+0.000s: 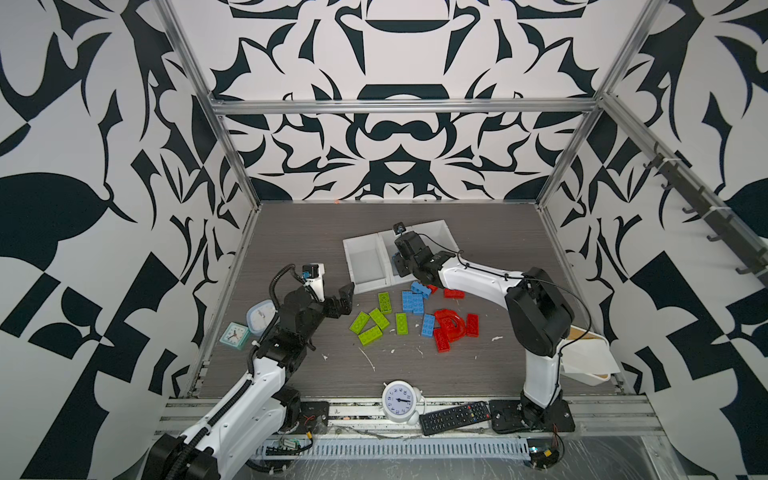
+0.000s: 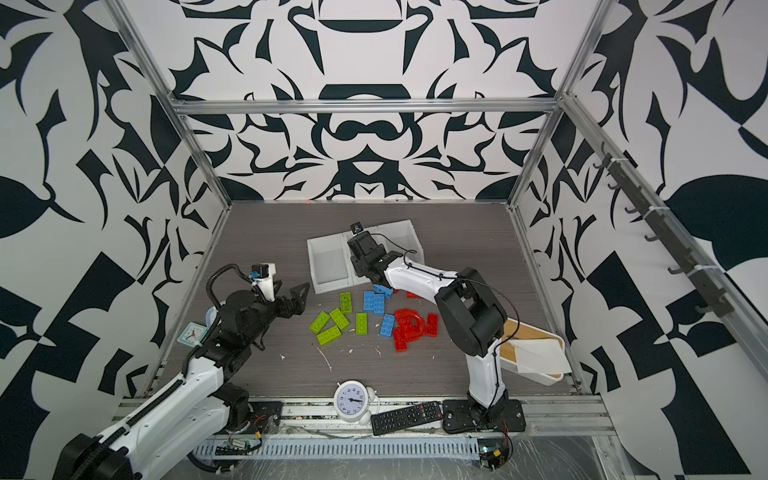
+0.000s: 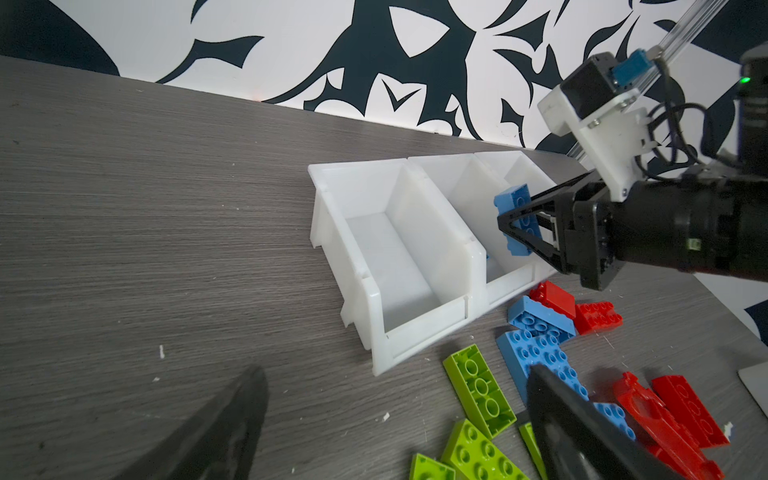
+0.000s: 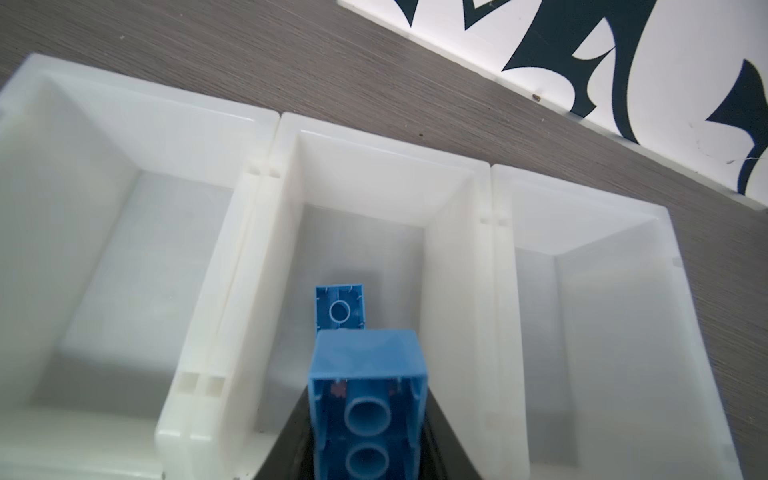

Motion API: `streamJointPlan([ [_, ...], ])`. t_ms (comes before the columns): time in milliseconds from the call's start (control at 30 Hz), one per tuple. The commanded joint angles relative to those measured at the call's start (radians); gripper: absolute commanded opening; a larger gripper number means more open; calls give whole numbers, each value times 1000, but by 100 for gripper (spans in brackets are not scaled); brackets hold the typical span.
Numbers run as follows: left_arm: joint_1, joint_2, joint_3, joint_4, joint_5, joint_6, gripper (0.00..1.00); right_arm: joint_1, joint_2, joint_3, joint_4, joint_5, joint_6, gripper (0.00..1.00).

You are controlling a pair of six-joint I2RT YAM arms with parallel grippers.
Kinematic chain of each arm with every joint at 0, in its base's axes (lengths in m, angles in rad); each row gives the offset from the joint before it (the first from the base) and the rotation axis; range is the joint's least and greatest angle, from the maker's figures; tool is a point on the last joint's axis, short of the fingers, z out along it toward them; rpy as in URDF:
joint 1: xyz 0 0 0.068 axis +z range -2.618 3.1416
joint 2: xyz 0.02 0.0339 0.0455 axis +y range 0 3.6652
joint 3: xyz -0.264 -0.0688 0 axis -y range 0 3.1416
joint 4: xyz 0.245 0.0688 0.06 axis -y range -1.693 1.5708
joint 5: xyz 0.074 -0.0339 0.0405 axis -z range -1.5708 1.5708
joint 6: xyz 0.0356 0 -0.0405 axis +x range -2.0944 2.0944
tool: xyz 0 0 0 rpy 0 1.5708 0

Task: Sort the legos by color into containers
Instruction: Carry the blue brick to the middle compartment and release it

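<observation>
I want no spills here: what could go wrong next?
The blue brick in the right gripper hangs on end over the middle bin; released, it may hit the brick already inside and bounce out. The right arm passes over loose blue and red bricks by the bins; withdrawing low could scatter them.

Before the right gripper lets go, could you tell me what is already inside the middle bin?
A blue brick, hollow side showing, sits in the middle bin. The held blue brick covers part of it and the floor below.
</observation>
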Motion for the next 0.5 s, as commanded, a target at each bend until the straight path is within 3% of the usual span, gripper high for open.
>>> streamJointPlan([
  [0,-2,-6,1,1,13,-8,99,-4,4,58,31,58,-25,19],
  [367,-2,-6,-1,2,11,-7,100,-18,39,69,38,96,-39,24],
  [467,-2,-6,-1,5,13,-8,100,-21,37,74,19,85,-36,33],
])
